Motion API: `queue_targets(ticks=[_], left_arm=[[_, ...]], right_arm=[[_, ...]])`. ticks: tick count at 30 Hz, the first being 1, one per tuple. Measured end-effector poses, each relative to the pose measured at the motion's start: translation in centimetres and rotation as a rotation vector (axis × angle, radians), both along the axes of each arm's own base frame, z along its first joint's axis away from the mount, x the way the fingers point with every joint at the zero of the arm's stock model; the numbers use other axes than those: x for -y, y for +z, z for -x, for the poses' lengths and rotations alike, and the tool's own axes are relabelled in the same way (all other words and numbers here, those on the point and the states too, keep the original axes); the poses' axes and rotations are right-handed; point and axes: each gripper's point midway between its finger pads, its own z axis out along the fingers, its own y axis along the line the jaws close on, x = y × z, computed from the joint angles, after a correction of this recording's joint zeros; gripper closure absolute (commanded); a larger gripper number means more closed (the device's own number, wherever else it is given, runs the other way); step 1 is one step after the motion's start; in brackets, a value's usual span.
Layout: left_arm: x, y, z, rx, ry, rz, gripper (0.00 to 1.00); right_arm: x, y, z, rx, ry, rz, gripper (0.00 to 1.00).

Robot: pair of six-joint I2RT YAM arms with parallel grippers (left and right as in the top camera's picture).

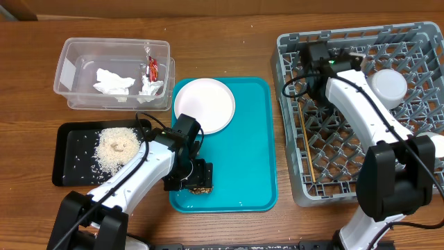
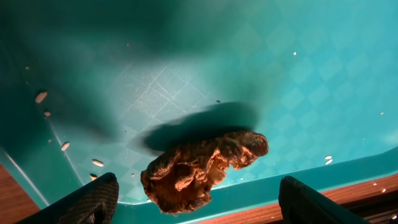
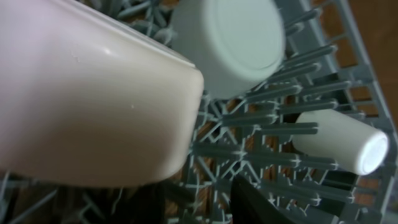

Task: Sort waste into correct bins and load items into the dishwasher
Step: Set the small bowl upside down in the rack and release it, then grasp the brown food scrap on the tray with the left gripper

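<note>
A small brown food lump (image 2: pixel 199 171) lies at the front left of the teal tray (image 1: pixel 250 139). My left gripper (image 1: pixel 198 179) hangs over it, open, one finger on each side of it in the left wrist view (image 2: pixel 199 208). The white plate (image 1: pixel 205 104) lies at the tray's back. My right gripper (image 1: pixel 313 59) is inside the grey dish rack (image 1: pixel 416 42). Its fingers (image 3: pixel 199 199) are apart, with a pale bowl (image 3: pixel 93 93) close against the left one. An upturned white bowl (image 3: pixel 230 43) and a small white cup (image 3: pixel 339 140) lie among the pegs. Chopsticks (image 1: pixel 305 139) lie in the rack.
The clear tub (image 1: pixel 69 69) at the back left holds white tissue (image 1: pixel 114 83) and the red wrapper (image 1: pixel 152 67). The black tray (image 1: pixel 69 163) holds a pile of rice (image 1: pixel 114 147). A few loose grains (image 2: pixel 41 97) lie on the teal tray.
</note>
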Motion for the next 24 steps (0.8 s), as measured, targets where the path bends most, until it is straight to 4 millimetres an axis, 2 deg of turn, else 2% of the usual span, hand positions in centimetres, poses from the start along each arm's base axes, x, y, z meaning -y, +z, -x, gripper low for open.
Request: queue_targets(ticks=[6, 9, 11, 13, 14, 17, 21, 24], left_arm=[[0.0, 0.0, 0.0, -0.001, 0.000, 0.000, 0.15], [-0.1, 0.0, 0.2, -0.008, 0.000, -0.004, 0.15], [-0.1, 0.0, 0.3, -0.013, 0.000, -0.006, 0.14], [-0.2, 0.0, 0.5, -0.020, 0.000, -0.009, 0.15], [-0.3, 0.0, 0.6, -0.024, 0.000, -0.011, 0.15], [-0.4, 0.1, 0.9, -0.038, 0.000, -0.017, 0.18], [-0.5, 0.1, 1.0, -0.042, -0.005, -0.018, 0.19], [-0.5, 0.1, 1.1, -0.043, -0.008, -0.019, 0.23]], right_arm=[[-1.0, -0.9, 0.7, -0.039, 0.003, -0.084, 0.53], [-1.4, 0.0, 1.1, -0.019, 0.003, -0.133, 0.44], [-1.3, 1.4, 1.2, 0.028, -0.004, -0.174, 0.39], [-0.9, 2.8, 1.4, 0.074, -0.017, -0.209, 0.34], [-0.3, 4.3, 1.7, 0.121, -0.034, -0.236, 0.32], [1.1, 6.3, 2.3, 0.190, -0.074, -0.304, 0.32], [2.9, 6.1, 3.4, 0.184, -0.148, -0.382, 0.32], [3.2, 5.9, 3.6, 0.181, -0.166, -0.413, 0.32]])
